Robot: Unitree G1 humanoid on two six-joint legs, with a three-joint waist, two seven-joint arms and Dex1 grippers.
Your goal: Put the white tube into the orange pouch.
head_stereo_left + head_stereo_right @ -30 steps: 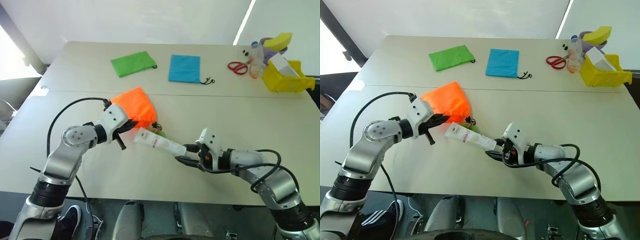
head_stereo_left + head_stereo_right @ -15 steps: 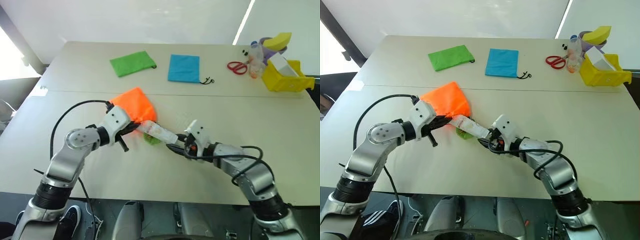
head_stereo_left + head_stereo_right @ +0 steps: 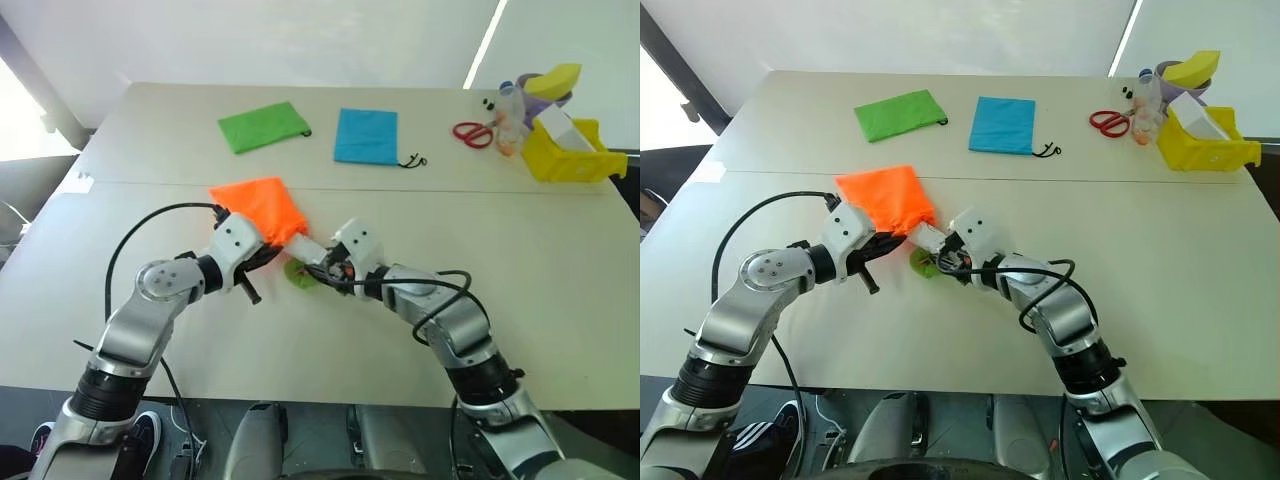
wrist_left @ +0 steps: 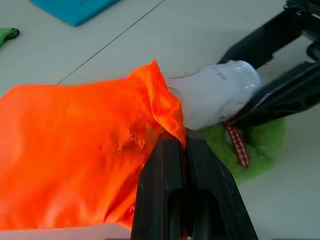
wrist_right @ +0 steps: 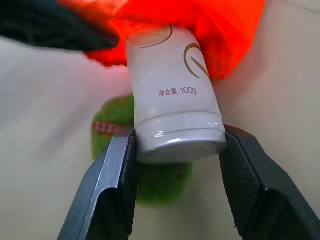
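Observation:
The orange pouch (image 3: 258, 205) lies near the middle of the table, its mouth toward me. My left gripper (image 3: 268, 256) is shut on the pouch's mouth edge (image 4: 167, 125). The white tube (image 5: 172, 100) sticks part way into that mouth, cap end outward. My right gripper (image 5: 177, 155) is shut on the tube's cap end, one pad on each side. In the left wrist view the tube (image 4: 215, 92) shows entering under the orange fabric, with the right gripper's black fingers (image 4: 280, 95) behind it.
A green ring-shaped object (image 3: 300, 274) lies under the tube. A green pouch (image 3: 264, 127) and a blue pouch (image 3: 366, 136) lie at the table's far side. Red scissors (image 3: 474, 133), a yellow bin (image 3: 572, 158) and a bottle stand at the far right.
My right gripper carried the tube leftward and forward until its front end went into the pouch's mouth. The left gripper stayed shut on the pouch, which now lies flatter.

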